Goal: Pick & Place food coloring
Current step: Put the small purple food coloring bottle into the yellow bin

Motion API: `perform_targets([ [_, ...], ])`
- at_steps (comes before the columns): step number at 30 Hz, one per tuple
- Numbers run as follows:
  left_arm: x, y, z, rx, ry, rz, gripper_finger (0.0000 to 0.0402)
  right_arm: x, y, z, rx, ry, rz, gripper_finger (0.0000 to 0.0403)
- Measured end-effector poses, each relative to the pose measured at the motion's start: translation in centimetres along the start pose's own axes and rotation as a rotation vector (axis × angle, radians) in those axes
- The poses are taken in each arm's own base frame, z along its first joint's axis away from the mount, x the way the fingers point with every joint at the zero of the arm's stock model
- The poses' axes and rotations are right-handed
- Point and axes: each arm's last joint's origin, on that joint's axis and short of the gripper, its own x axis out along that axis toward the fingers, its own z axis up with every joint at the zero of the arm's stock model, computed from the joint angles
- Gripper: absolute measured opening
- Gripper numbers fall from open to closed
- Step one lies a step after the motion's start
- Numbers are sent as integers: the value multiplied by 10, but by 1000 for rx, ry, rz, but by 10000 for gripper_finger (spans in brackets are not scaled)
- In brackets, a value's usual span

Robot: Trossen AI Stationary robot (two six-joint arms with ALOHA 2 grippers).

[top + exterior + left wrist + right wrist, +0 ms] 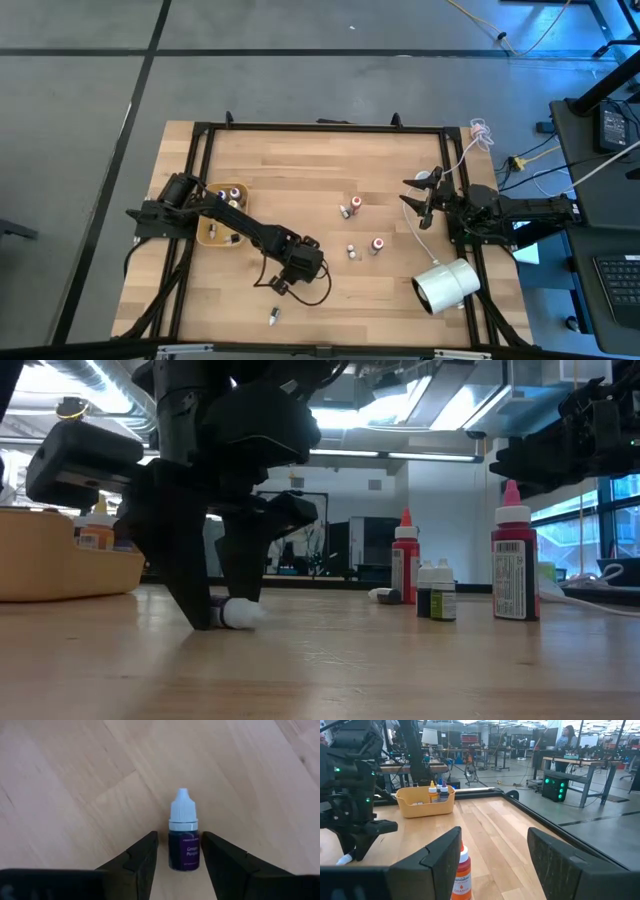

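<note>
A small food coloring bottle (183,845) with a dark purple body and a white cap lies on its side on the wooden table. My left gripper (180,837) points down over it, open, with one finger on each side of the body and a narrow gap showing at each side. In the low view its fingers (200,600) reach down to the table beside the white cap (242,613). My right gripper (425,195) waits open at the table's right side. Several more bottles (352,251) stand mid-table, and one (274,318) lies near the front edge.
A tan tray (208,232) at the left holds several bottles. A large white cylinder (447,285) lies at the front right. An orange bottle (462,875) stands just before my right gripper. A black frame (320,127) rims the table.
</note>
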Motion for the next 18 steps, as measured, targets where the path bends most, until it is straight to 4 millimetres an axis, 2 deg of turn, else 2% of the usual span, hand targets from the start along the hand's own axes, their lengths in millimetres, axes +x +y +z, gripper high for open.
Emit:
perform_targets([
  [18,1,0,0,-62,-7,7,149,0,0,0,0,0,0,229],
])
